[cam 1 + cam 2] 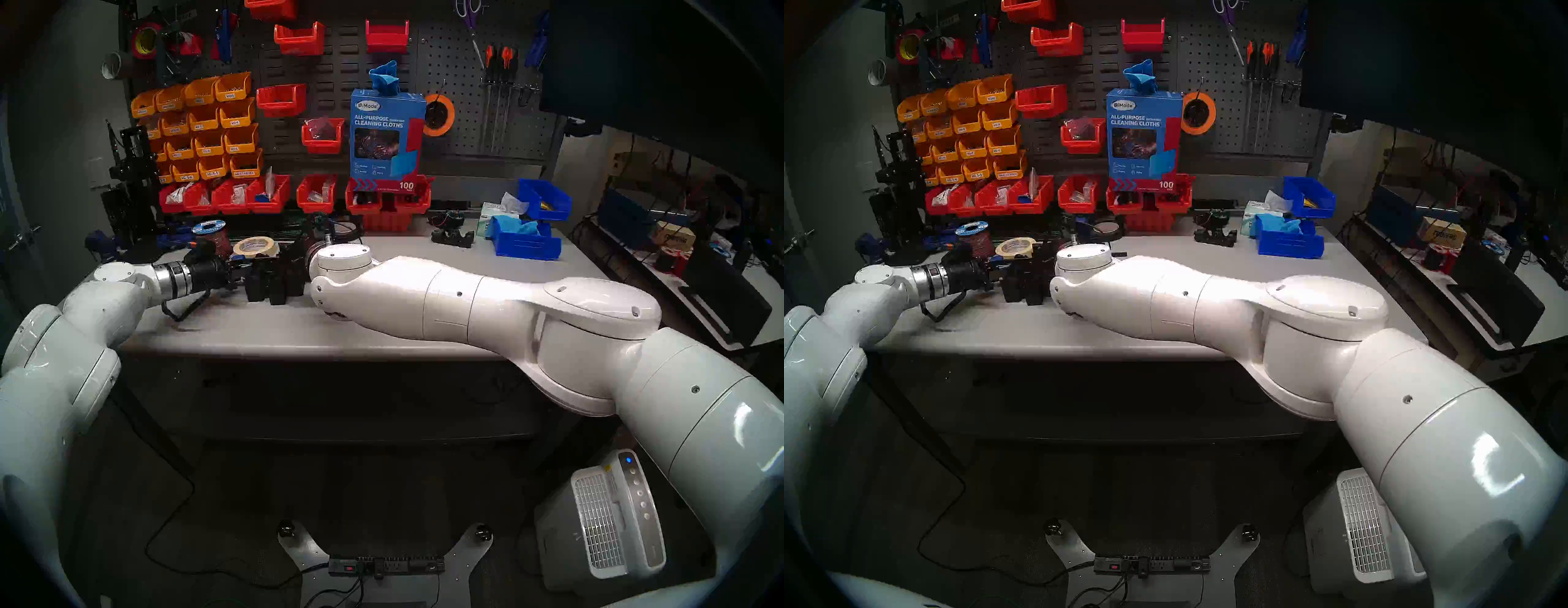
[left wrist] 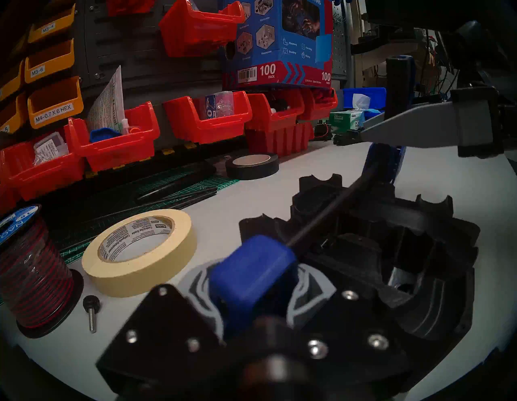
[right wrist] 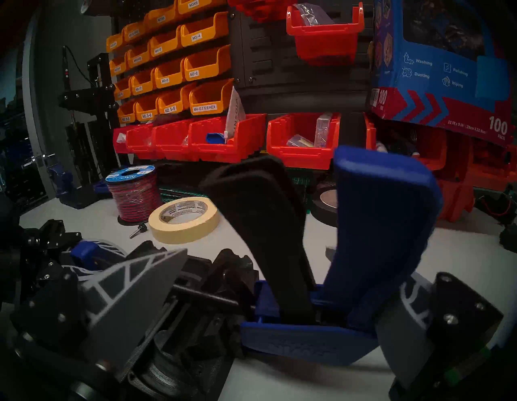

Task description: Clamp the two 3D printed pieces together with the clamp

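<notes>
Nearest the left wrist camera, the left tool (image 2: 251,294) is closed on the blue end jaw (image 2: 253,275) of the clamp (image 3: 349,268) — a long thin black bar (image 2: 330,212) running over the two 3D printed pieces (image 1: 275,282) to a blue trigger-handle body (image 3: 383,229). The clamp looks light and stiff, its smooth plastic likely slippery; the handle and black trigger (image 3: 268,224) are the natural holds. The right tool (image 3: 279,302) stands wide apart, straddling that handle without visibly pressing it. The pieces are matte black, blocky and rigid, with scalloped walls, sitting on the grey worktop (image 1: 382,335) beside a roll of masking tape (image 2: 140,252).
</notes>
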`<state>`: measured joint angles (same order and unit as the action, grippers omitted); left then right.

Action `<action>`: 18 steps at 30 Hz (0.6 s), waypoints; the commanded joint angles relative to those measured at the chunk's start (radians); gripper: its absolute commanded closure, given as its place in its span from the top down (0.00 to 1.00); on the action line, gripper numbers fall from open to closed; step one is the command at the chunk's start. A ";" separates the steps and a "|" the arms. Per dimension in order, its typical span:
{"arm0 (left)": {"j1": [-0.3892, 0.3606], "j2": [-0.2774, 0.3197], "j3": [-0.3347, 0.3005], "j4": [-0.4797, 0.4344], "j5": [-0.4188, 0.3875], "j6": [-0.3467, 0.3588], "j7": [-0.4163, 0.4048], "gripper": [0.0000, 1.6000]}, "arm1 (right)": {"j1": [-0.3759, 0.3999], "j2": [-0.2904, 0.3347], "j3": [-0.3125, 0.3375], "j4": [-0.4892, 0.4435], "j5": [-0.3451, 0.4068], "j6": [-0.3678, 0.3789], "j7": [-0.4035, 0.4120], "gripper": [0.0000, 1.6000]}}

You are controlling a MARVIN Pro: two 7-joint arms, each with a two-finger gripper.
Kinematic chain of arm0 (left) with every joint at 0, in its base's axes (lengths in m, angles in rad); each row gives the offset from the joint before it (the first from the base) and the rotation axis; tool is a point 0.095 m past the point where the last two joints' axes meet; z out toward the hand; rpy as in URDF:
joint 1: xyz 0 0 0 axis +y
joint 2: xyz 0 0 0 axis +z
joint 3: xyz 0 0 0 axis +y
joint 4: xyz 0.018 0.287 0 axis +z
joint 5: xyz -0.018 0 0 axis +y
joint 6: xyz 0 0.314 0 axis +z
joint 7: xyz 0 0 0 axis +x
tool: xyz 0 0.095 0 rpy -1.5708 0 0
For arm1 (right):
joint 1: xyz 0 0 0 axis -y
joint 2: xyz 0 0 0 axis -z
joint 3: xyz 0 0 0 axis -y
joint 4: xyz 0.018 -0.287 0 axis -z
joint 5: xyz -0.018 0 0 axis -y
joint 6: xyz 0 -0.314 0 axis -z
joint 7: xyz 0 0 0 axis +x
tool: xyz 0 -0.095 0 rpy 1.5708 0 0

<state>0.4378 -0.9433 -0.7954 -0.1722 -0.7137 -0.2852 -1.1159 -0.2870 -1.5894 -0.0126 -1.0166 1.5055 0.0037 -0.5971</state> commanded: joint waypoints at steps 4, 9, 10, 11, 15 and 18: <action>-0.059 -0.083 -0.013 -0.072 -0.013 -0.012 -0.038 0.00 | 0.002 -0.075 -0.003 -0.148 0.001 -0.001 0.040 1.00; -0.058 -0.050 -0.013 -0.056 -0.007 -0.012 -0.030 0.00 | 0.008 -0.038 -0.003 -0.139 0.002 -0.003 0.025 1.00; -0.059 -0.069 -0.014 -0.066 -0.009 -0.012 -0.035 0.00 | 0.005 -0.048 -0.004 -0.168 0.003 -0.002 0.026 1.00; -0.058 -0.043 -0.013 -0.053 -0.006 -0.012 -0.029 0.00 | 0.009 -0.029 -0.003 -0.138 0.002 -0.003 0.020 1.00; -0.059 -0.063 -0.015 -0.063 -0.006 -0.012 -0.034 0.00 | 0.006 -0.034 -0.006 -0.179 0.003 -0.003 0.015 1.00; -0.059 -0.060 -0.015 -0.062 -0.004 -0.012 -0.033 0.00 | 0.007 -0.025 -0.007 -0.189 0.003 -0.004 0.008 1.00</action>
<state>0.4366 -0.9434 -0.7993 -0.1732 -0.7049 -0.2862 -1.1171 -0.2872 -1.5500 -0.0204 -1.1014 1.5119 0.0002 -0.6320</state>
